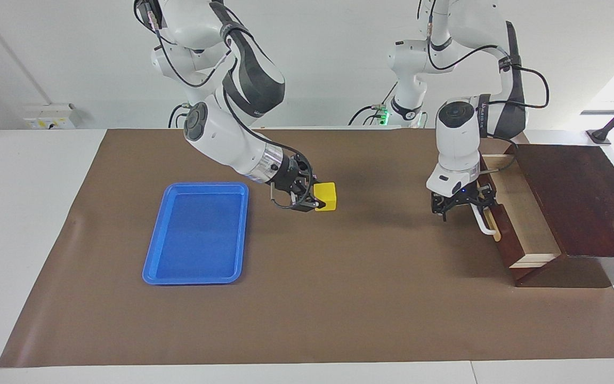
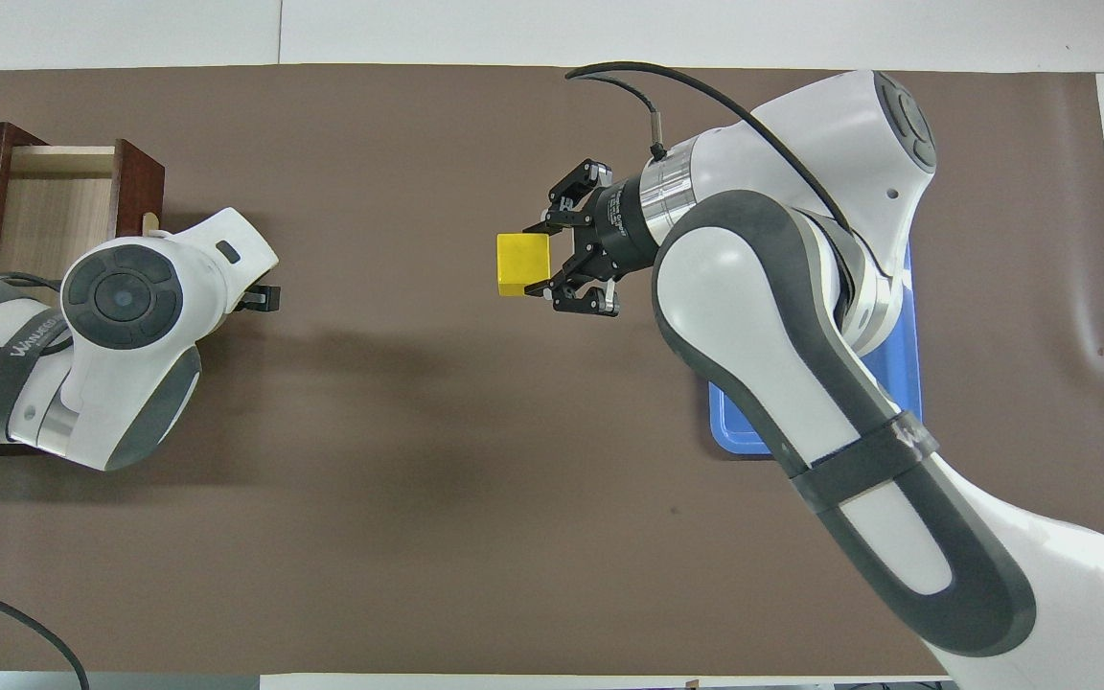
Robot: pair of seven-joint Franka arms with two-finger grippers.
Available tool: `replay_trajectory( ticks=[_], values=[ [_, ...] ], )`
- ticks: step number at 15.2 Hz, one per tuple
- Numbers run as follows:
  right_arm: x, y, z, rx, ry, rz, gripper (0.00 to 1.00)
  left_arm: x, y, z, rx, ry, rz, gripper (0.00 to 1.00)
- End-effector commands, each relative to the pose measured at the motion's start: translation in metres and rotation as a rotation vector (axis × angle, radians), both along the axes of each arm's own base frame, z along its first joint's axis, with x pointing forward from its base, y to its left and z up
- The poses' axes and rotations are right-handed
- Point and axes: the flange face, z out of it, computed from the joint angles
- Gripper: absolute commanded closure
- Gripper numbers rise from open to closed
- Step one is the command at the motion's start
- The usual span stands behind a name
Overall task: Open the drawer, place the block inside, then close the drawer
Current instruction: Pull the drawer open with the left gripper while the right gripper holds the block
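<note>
The drawer (image 1: 520, 213) of the dark wooden box (image 1: 584, 197) at the left arm's end of the table stands pulled out. Its pale wood inside (image 2: 54, 206) shows and holds nothing. My left gripper (image 1: 464, 205) is open at the drawer's front, one finger against the white bar handle (image 1: 485, 224). In the overhead view the left arm hides most of that gripper and the handle. The yellow block (image 1: 326, 196) hangs over the brown mat near the table's middle, with my right gripper (image 1: 317, 198) shut on it. From overhead the block (image 2: 523, 264) sits between the right gripper's (image 2: 537, 259) two fingertips.
A flat blue tray (image 1: 195, 234) lies on the brown mat (image 1: 339, 298) toward the right arm's end, partly under the right arm in the overhead view. The mat between the block and the drawer is bare.
</note>
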Motion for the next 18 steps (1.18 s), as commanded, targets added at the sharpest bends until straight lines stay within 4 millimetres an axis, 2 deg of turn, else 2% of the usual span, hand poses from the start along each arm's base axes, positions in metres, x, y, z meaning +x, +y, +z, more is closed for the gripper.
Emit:
replay_trajectory(
  ticks=[1,5,8,10,12,15,18],
  values=[
    [0.001,-0.002,0.002,0.016,0.018,-0.005,1.0,-0.01,-0.039,0.0,-0.051,-0.007,0.024,0.0],
    [0.001,-0.003,0.003,0.015,0.017,-0.003,1.0,-0.012,-0.064,0.008,-0.108,0.003,0.047,0.0],
    [0.0,-0.002,0.001,0.012,0.019,0.008,1.0,-0.013,-0.07,0.009,-0.103,0.016,0.046,0.0],
    [0.0,-0.004,0.0,0.013,0.015,0.029,1.0,0.0,-0.069,0.031,-0.054,0.072,0.098,0.0],
    [0.002,-0.009,0.0,0.012,0.013,0.022,1.0,0.014,-0.073,0.074,-0.11,0.149,0.215,0.0],
    [0.004,-0.012,0.0,0.012,0.012,0.021,1.0,0.008,-0.076,0.121,-0.24,0.13,0.439,0.0],
    [0.003,-0.011,0.001,0.013,0.012,0.021,1.0,0.001,-0.08,0.142,-0.365,0.067,0.826,0.0]
  ],
)
